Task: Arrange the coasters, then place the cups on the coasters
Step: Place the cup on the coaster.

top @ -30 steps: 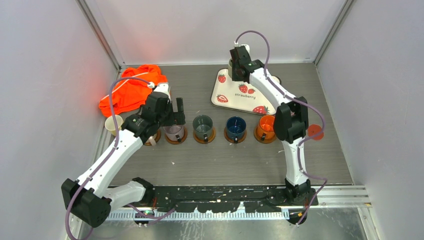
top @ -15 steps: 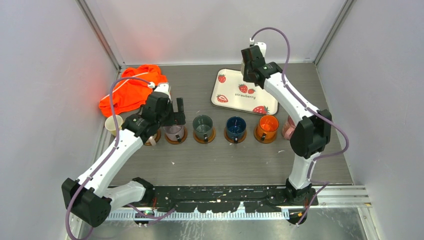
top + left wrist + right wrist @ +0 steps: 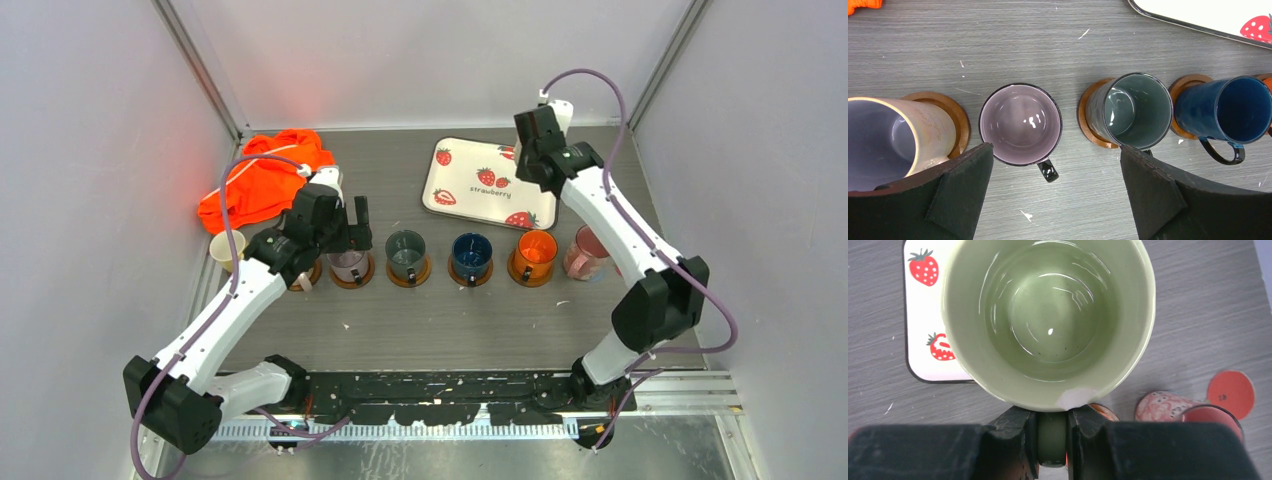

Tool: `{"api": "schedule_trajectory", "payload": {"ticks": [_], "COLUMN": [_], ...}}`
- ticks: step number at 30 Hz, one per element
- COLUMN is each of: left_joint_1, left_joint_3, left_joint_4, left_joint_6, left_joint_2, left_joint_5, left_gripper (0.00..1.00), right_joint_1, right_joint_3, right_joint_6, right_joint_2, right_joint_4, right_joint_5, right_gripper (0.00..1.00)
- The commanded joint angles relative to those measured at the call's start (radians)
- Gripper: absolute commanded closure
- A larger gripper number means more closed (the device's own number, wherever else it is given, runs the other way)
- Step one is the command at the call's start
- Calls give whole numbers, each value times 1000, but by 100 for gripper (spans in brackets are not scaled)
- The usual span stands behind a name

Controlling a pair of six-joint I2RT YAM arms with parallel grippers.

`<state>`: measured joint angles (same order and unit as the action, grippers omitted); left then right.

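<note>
Soft, even light from above, barely a shadow on the grey wood-grain table [image 3: 440, 320]. White glints dance inside the glossy pale green cup [image 3: 1048, 315]. Red glow on the back wall [image 3: 320, 100] above the crumpled orange cloth [image 3: 262, 180].

The pale green cup [image 3: 1048, 320] is glossy. The tray [image 3: 462, 175] is white with red strawberries and a dark rim. A lilac cup [image 3: 1020, 124], grey-green cup [image 3: 1135, 110], navy cup [image 3: 470, 255], orange cup [image 3: 535, 252] and speckled pink cup [image 3: 585, 252] show. There are brown wood coasters [image 3: 1084, 117] and a red coaster [image 3: 1230, 394]. The table [image 3: 450, 320] is grey and wood-grained, and the cloth [image 3: 262, 185] is bright orange.
</note>
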<state>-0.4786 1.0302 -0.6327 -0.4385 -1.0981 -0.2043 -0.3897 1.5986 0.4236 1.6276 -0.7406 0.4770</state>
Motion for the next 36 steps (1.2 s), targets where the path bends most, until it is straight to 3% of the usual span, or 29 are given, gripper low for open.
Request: {"api": "schedule_trajectory", "payload": {"ticks": [1, 19, 29, 36], "left_joint_1": [-6, -8, -13, -21], "left_joint_3": [11, 12, 11, 9], "left_joint_4": [34, 36, 37, 39], "left_joint_6": [0, -3, -5, -4], "left_joint_2": [1, -2, -7, -9], "left_joint_5": [20, 35, 45, 42], "left_gripper": [0, 0, 0, 0], "right_joint_1": [57, 358, 475, 576], "right_joint_3": [-20, -244, -385, -492], "right_joint_6": [45, 116, 180, 255], "right_joint_2": [-136, -372, -437, -445], "right_joint_4": [46, -48, 6, 64], "right_joint_5": [37, 53, 144, 95], "right_gripper": [100, 99, 99, 99]}}
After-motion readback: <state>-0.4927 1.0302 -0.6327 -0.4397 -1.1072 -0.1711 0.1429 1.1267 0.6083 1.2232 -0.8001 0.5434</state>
